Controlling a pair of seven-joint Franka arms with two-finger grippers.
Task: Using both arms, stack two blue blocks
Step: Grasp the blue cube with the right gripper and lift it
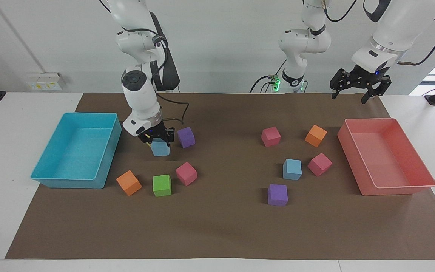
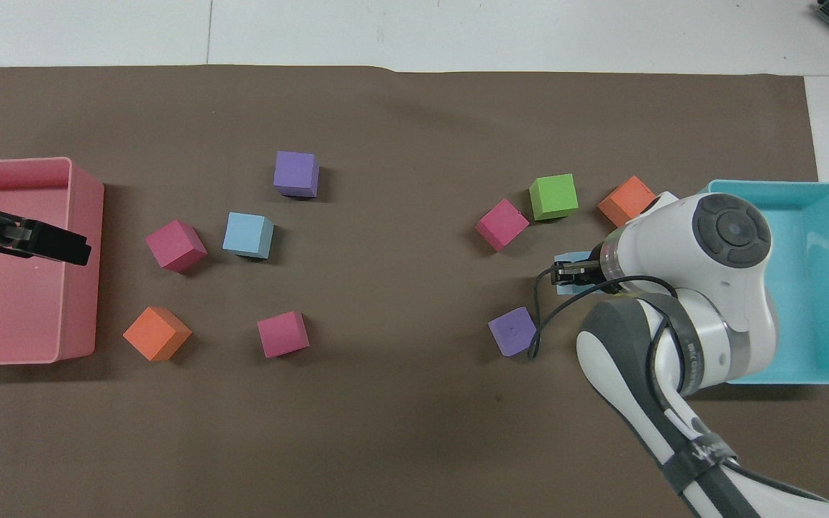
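One blue block (image 1: 160, 149) hangs just above the brown mat, gripped from above by my right gripper (image 1: 159, 139), which is shut on it. In the overhead view only a sliver of that block (image 2: 567, 257) shows under the right gripper (image 2: 573, 273). The other blue block (image 1: 292, 169) (image 2: 248, 235) sits on the mat toward the left arm's end, among several coloured cubes. My left gripper (image 1: 349, 99) (image 2: 55, 244) waits open and empty, high over the robots' end of the pink bin.
A turquoise bin (image 1: 89, 114) stands beside the held block, and a pink bin (image 1: 370, 120) is at the left arm's end. A purple cube (image 1: 186, 136) lies close beside the right gripper. Pink (image 1: 186, 173), green (image 1: 162, 185) and orange (image 1: 128, 183) cubes lie farther out.
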